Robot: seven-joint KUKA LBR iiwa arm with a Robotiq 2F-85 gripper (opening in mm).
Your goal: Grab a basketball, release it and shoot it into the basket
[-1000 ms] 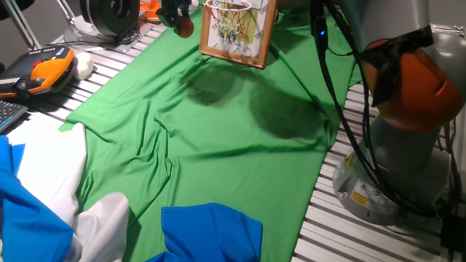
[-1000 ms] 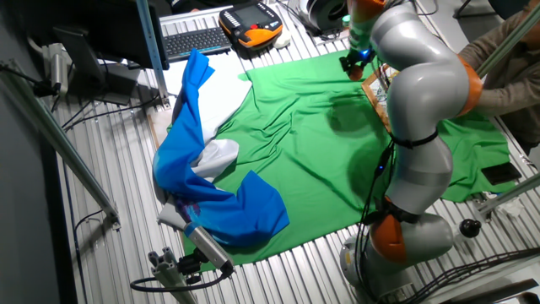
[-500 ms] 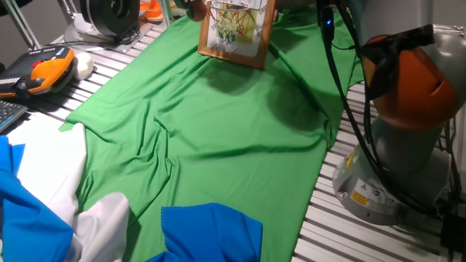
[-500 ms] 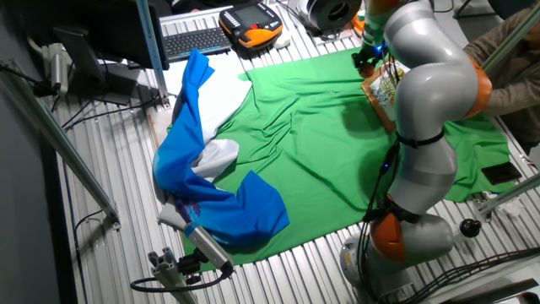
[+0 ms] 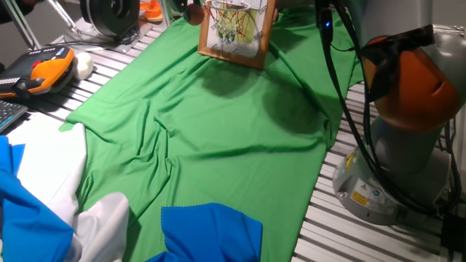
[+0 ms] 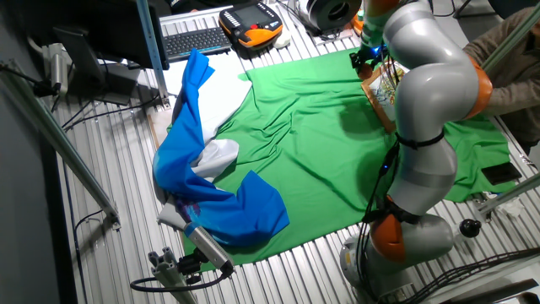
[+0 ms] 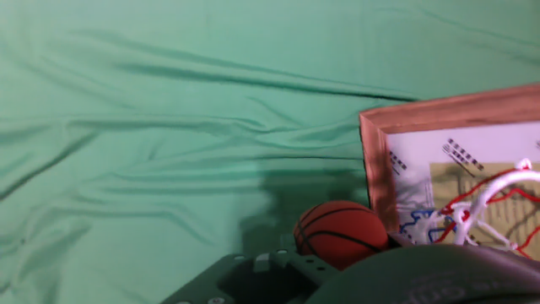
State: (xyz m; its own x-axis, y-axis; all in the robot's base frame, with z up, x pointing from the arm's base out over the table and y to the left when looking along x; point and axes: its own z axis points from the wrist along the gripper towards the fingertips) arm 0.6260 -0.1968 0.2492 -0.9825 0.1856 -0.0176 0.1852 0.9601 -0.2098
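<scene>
The basketball (image 5: 193,12) is a small orange ball with dark lines, held in the air just left of the basket (image 5: 234,10). In the hand view the basketball (image 7: 340,234) sits low in the frame, touching the wooden edge of the backboard (image 7: 377,173), with the red-white rim and net (image 7: 494,194) to its right. My gripper (image 6: 365,57) is shut on the ball; its fingers are mostly cut off at the top of one fixed view. The backboard (image 5: 231,33) lies flat on the green cloth (image 5: 218,124).
An orange-and-black handheld device (image 5: 47,69) and a white ball (image 5: 84,65) lie at the left edge. Blue cloth (image 5: 211,229) and white cloth (image 5: 51,167) cover the near left. The arm's base (image 5: 397,145) stands at the right. A keyboard (image 6: 194,40) lies beyond.
Over the last second my gripper has carried the basketball up and to the right, closer to the hoop's rim. In the last half second it has barely moved.
</scene>
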